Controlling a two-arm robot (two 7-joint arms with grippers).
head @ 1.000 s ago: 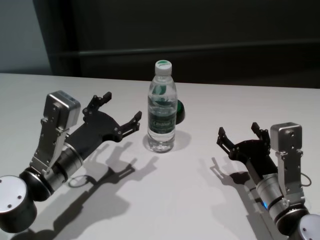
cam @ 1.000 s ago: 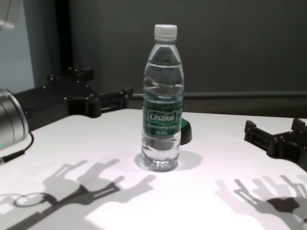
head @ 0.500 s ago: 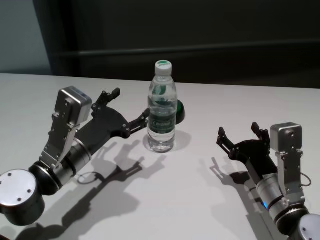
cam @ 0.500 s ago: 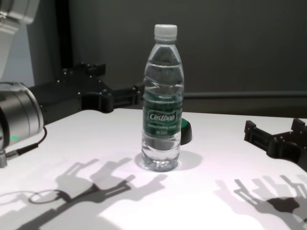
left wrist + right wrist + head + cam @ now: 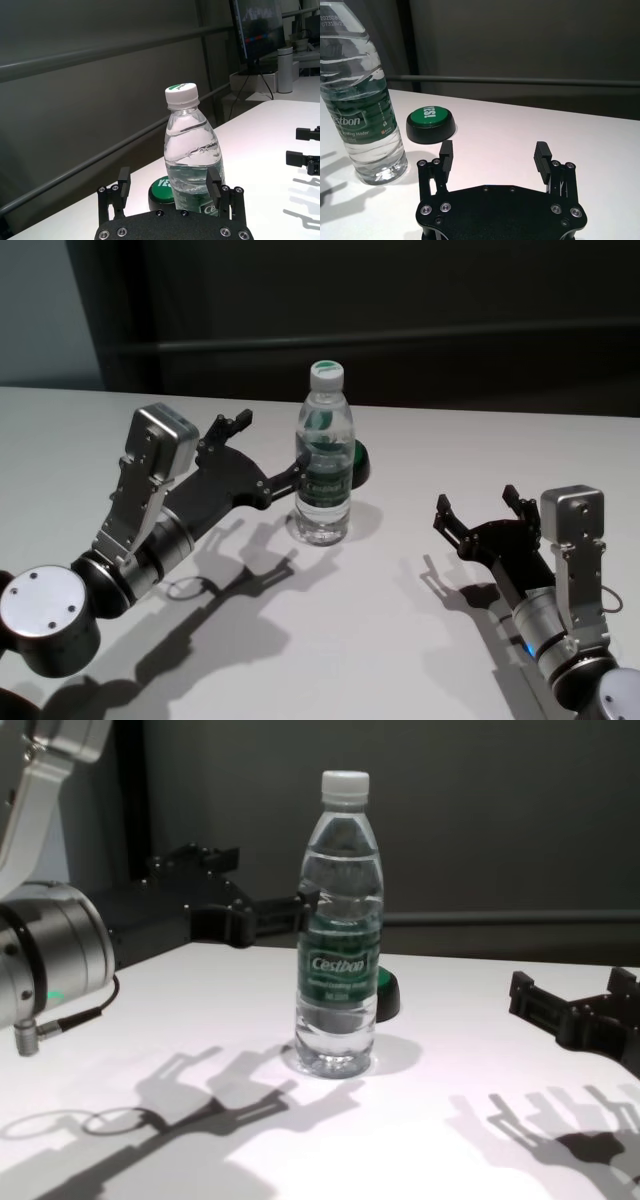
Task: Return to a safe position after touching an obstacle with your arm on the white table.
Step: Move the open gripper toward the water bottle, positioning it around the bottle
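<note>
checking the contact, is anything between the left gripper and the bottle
Nothing visible. The open left gripper has one finger right at the bottle; the green button sits behind it.

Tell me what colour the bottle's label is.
Green with white lettering; the bottle label shows best in the chest view.

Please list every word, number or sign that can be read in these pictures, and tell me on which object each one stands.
"Cestbon": green label of the bottle.
"YES": top of the green button, readable in the right wrist view.
"2025080..." and "0731829...": date code printed near the bottle's shoulder, cut off by the frame edge.
Smaller print on the label: too small to read.
</note>
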